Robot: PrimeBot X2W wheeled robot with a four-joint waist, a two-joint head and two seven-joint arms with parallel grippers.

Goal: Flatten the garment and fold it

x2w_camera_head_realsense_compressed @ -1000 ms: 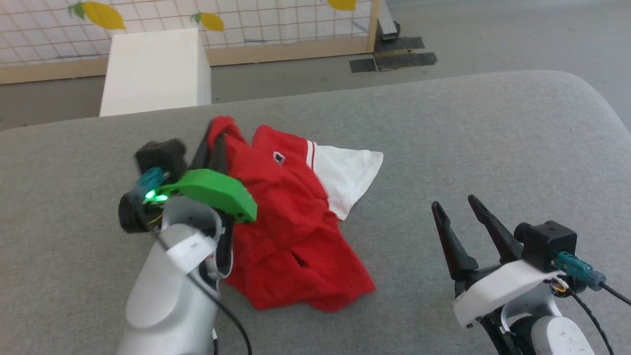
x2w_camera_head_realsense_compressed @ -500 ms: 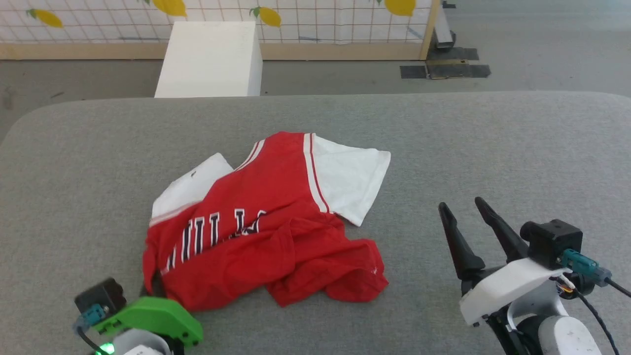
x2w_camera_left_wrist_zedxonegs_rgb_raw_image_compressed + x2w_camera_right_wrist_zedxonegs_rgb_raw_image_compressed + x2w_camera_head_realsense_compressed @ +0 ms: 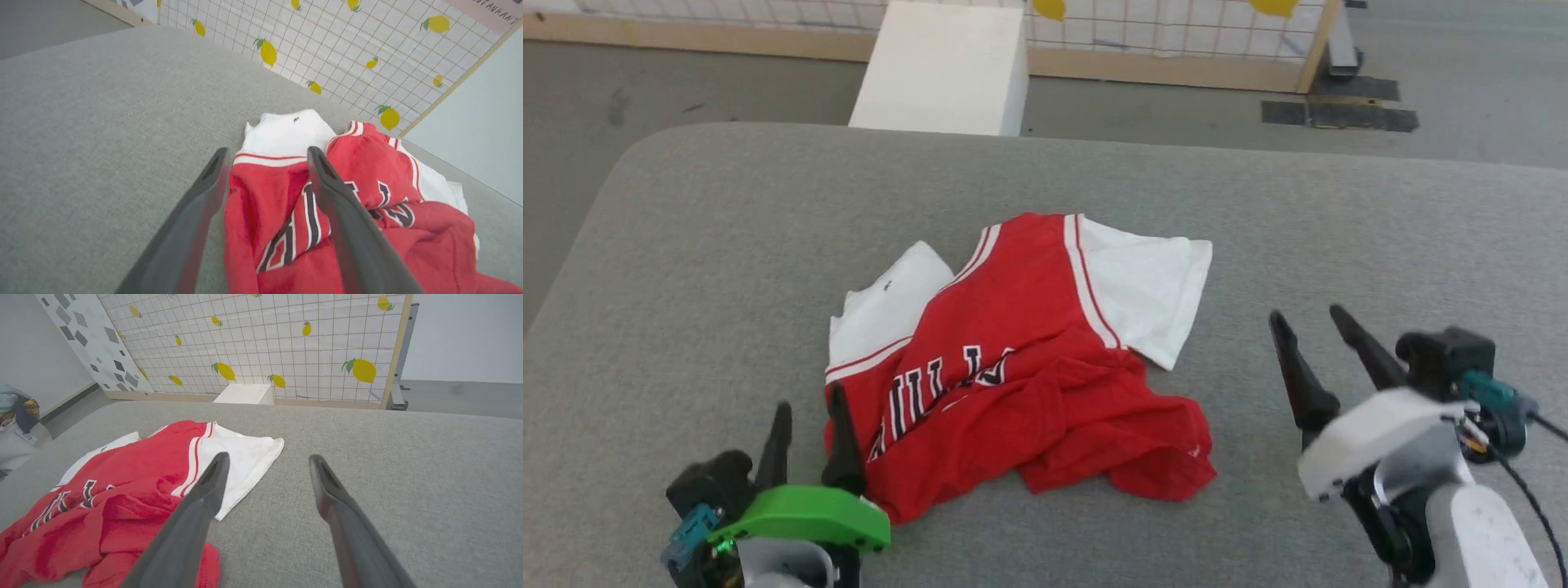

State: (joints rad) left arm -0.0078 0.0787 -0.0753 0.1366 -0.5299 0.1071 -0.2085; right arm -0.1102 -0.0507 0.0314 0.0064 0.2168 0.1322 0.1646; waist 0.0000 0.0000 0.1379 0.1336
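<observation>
two open grippers flank the garment (image 3: 1013,351), which lies crumpled near the middle of the grey felt-like table (image 3: 727,245). a second ago the left gripper (image 3: 809,402) was up at the shirt's far edge; it has since drawn back to the near-left corner, fingers spread and empty, leaving the dark lettering (image 3: 947,384) face up, so flattening looks partly done. the right gripper (image 3: 1305,317) waits wide and well apart, while soft red cloth bunches in folds at the near hem (image 3: 1111,441) and one white sleeve (image 3: 1147,286) lies flat.
</observation>
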